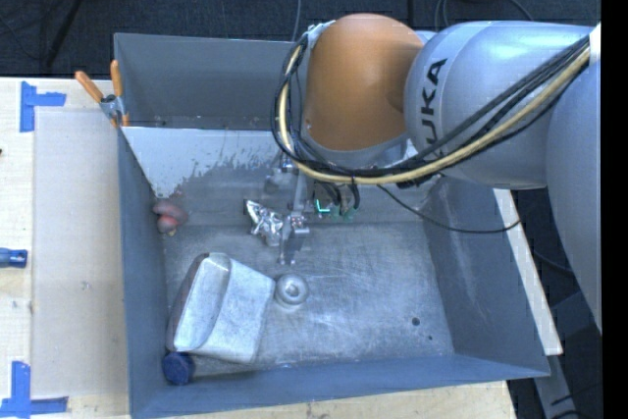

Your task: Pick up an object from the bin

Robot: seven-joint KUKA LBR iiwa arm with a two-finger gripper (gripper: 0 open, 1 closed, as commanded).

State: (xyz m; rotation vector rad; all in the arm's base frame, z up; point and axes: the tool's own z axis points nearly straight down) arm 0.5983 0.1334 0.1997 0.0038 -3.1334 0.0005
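Note:
My gripper (292, 231) hangs below the arm's wrist over the middle of the bin, low near the floor. A small crumpled silver foil piece (261, 218) lies right against its left side; whether it is gripped is hidden. Just in front of the gripper a small round grey cap (290, 289) rests on the bin floor.
A pale grey folded pad (221, 309) lies at the front left, with a dark blue ball (178, 368) at its front corner. A small pink lump (168, 216) sits against the left wall. The arm covers the back right of the bin.

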